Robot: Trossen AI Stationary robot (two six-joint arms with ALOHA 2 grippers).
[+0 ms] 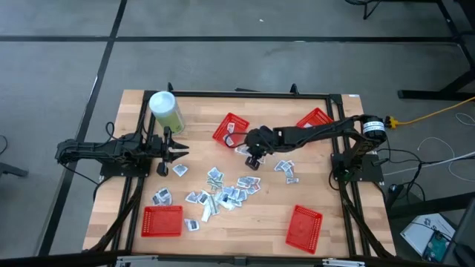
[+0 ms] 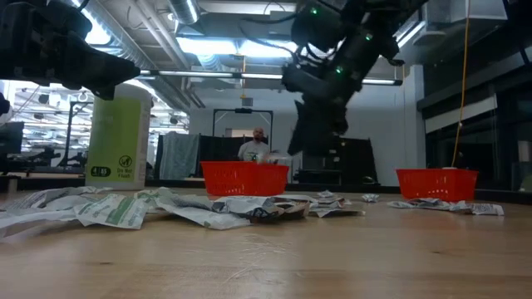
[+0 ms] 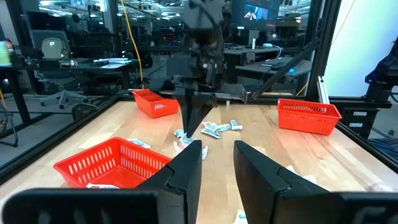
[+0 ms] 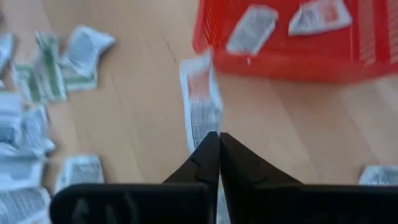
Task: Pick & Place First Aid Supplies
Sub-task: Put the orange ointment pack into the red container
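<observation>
The right gripper, near the middle of the high view, pinches a white packet and should carry it fully over the red basket before letting go.

four red mesh baskets on wooden table, one per corner area; pale-green canister with white lid upright at back left; person standing behind table in low view

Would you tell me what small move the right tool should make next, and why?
Probably carry the packet over the nearest red basket and release. The right tool is shut on the packet's end, and that basket, already holding two packets, sits just beyond it.
</observation>
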